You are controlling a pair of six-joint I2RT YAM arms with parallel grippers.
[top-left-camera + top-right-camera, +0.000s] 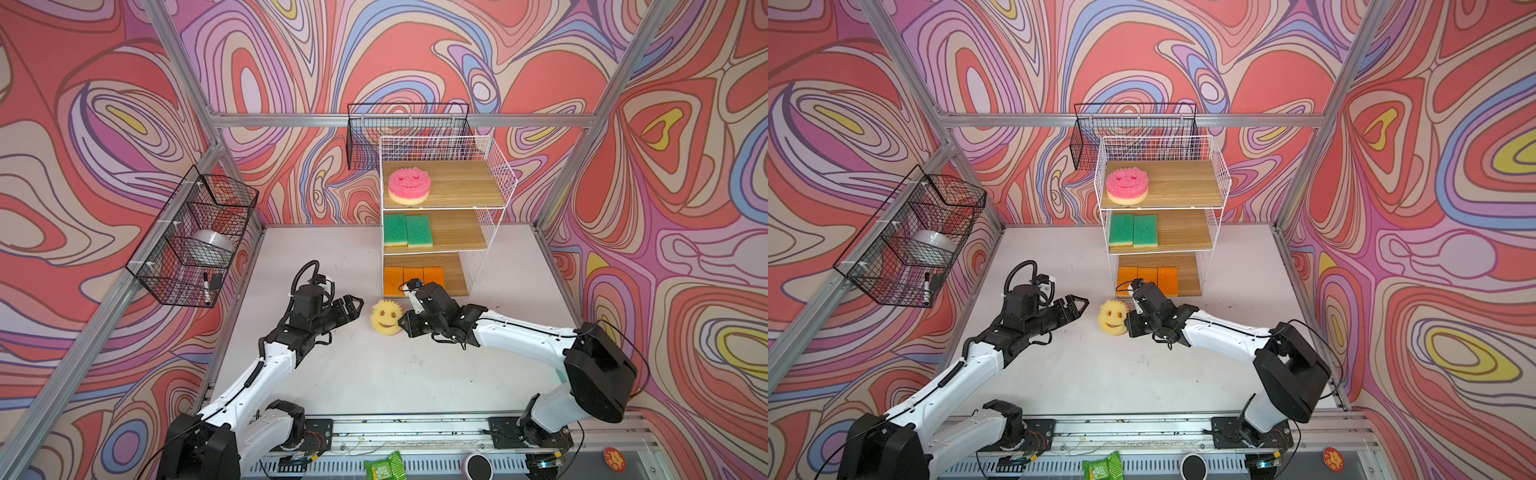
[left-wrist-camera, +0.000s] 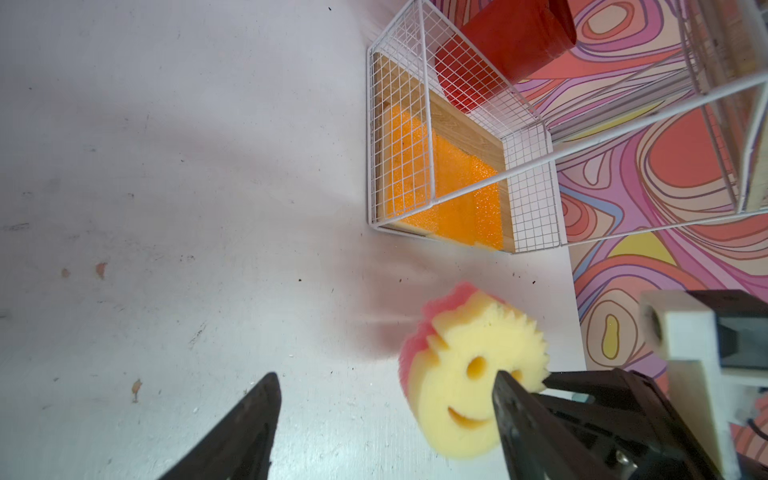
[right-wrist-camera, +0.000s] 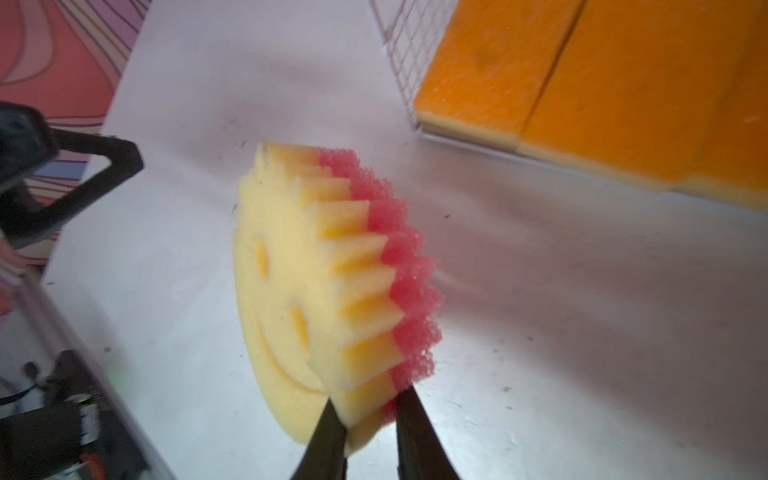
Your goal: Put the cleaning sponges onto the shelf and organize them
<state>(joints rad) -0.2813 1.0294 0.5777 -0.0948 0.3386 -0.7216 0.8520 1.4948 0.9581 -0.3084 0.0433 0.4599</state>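
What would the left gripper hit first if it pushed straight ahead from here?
Most likely the yellow smiley sponge, pinched on edge by the right gripper. The open left gripper points at its face, though slightly off-centre in the wrist view.

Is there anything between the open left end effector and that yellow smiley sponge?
Nothing: both top views show only bare table between the left end effector and the smiley sponge, which the right end effector pinches by its rim.
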